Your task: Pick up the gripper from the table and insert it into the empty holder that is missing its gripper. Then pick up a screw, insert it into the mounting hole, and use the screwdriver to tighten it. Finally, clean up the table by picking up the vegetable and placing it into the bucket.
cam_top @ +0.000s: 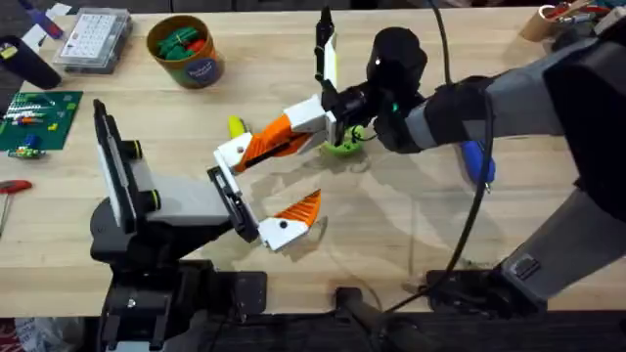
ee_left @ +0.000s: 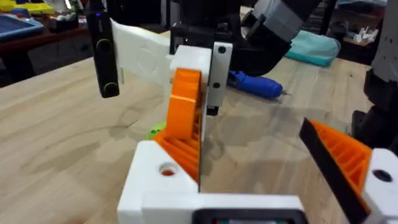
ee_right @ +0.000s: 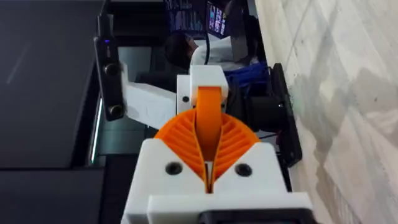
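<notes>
The gripper [cam_top: 264, 144], a small orange wedge, is pinched in my right gripper [cam_top: 298, 125], which reaches in from the right. The wedge's base rests against the white holder [cam_top: 233, 154] on the left arm's upper finger. In the left wrist view the wedge [ee_left: 185, 106] stands upright on the holder [ee_left: 155, 183]; whether it is fully seated is unclear. My left gripper [cam_top: 272, 188] is open, its other finger carrying an orange pad [cam_top: 301, 207]. The green vegetable [cam_top: 342, 147] lies under the right wrist. The bucket [cam_top: 201, 68] stands at the back left. The blue-handled screwdriver [cam_top: 479, 161] lies under the right arm.
A clear parts box [cam_top: 93, 39] and a green circuit board [cam_top: 39, 117] sit at the far left. A red-handled tool [cam_top: 12, 186] lies at the left edge. A small yellow item [cam_top: 237, 127] lies near the holder. The bucket holds green and red pieces.
</notes>
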Robot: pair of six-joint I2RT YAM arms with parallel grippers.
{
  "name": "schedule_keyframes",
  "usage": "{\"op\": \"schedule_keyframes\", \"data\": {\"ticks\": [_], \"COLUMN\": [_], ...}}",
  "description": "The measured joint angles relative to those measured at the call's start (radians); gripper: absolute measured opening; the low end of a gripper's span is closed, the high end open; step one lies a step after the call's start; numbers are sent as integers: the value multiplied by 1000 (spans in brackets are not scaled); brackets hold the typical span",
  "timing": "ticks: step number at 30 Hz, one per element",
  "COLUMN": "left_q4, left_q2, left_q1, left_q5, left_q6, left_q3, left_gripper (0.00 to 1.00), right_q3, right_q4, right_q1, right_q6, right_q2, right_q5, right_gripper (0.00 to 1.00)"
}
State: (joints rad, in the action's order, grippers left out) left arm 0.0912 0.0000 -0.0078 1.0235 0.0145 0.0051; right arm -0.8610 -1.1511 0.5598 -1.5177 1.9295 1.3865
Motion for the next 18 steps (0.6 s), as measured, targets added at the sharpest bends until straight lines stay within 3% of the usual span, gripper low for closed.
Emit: {"op": "schedule_keyframes", "data": {"ticks": [18], "left_q4": [2], "left_q2": [0], "left_q1": [0], "left_q5": [1], "left_q6": [6], "left_q3": [0], "left_gripper": [987], "right_q3": [-10], "right_q4": [61], "right_q1": [-3], "right_q6": [42], "right_q2": [0], "right_q5": [-2], "right_gripper": [19]}}
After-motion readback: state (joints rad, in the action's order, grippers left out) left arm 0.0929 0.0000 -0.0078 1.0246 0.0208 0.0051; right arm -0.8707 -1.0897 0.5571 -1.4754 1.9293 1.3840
